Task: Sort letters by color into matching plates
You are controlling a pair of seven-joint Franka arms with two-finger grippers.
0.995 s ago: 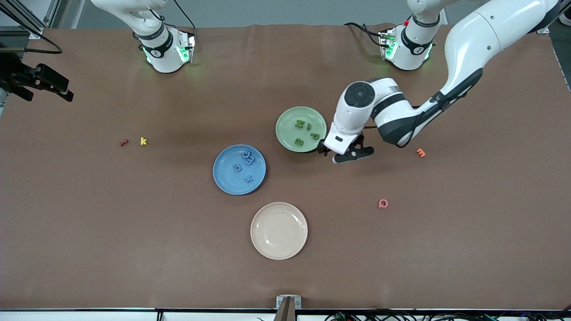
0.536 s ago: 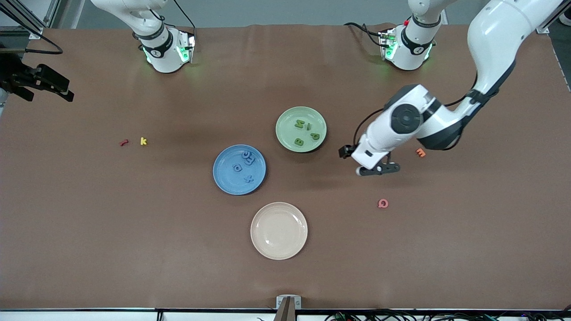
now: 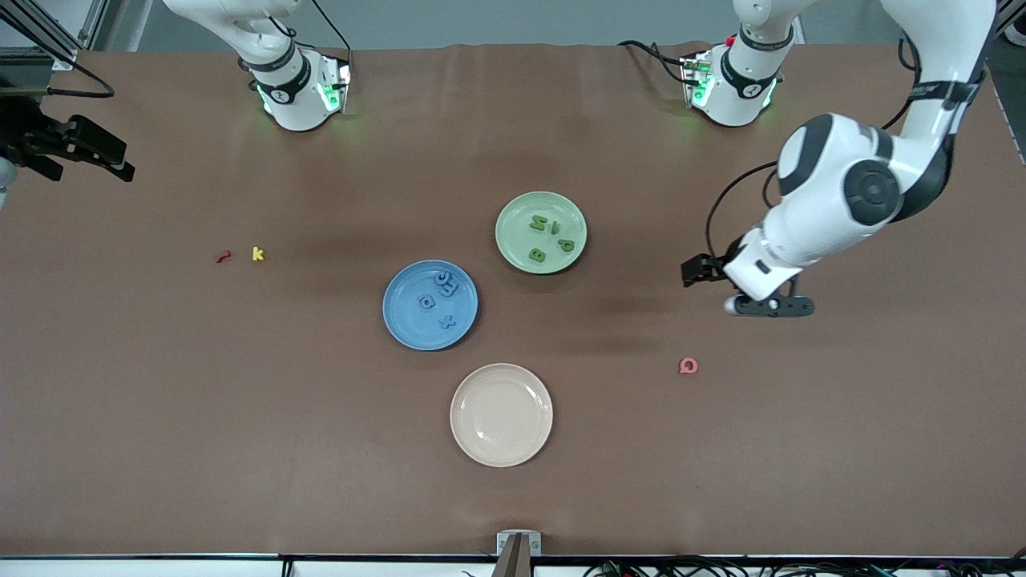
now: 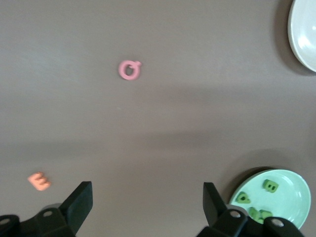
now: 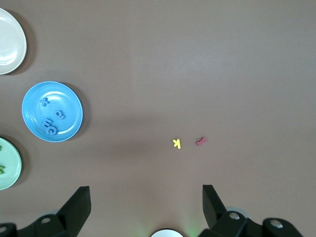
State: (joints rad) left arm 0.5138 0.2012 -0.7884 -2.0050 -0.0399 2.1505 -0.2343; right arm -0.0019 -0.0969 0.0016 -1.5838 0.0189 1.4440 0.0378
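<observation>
You had all four green letters (image 3: pixel 550 238) lying in the pale green plate (image 3: pixel 513 210) and all four blue letters (image 3: pixel 442 297) in the blue plate (image 3: pixel 405 320), both plates near the middle of the counter (image 3: pixel 321 449), the green one closer to the robots' edge. By my reading the sort looked complete, so most of what could go wrong was disturbance rather than omission.

Your left end effector (image 3: pixel 765 305) hung over bare counter toward the left arm's end, fingers spread wide and holding nothing; in the left wrist view the two fingers (image 4: pixel 79 202) framed only brown surface. The right end effector (image 5: pixel 145 205) was likewise open and empty, its arm waiting at the right arm's end of the counter.

The risks I saw for you:

- The orange letter (image 4: pixel 39 181) lay just beside the left end effector's reach, and the pink Q-shaped letter (image 3: pixel 688 366) sat nearer the front edge. A stray descent could have pinched either one, and neither belongs in a plate.
- A low sweep of the left arm across the middle could have clipped the green plate's rim and spilled the light letters.
- Two blue letters overlapped near the blue plate's rim; a nudge might have tipped them out.
- The yellow k (image 3: pixel 258 254) and the red letter (image 3: pixel 223 256), toward the right arm's end, and the empty beige plate (image 3: pixel 481 449) near the front edge could have tempted a needless pick.
</observation>
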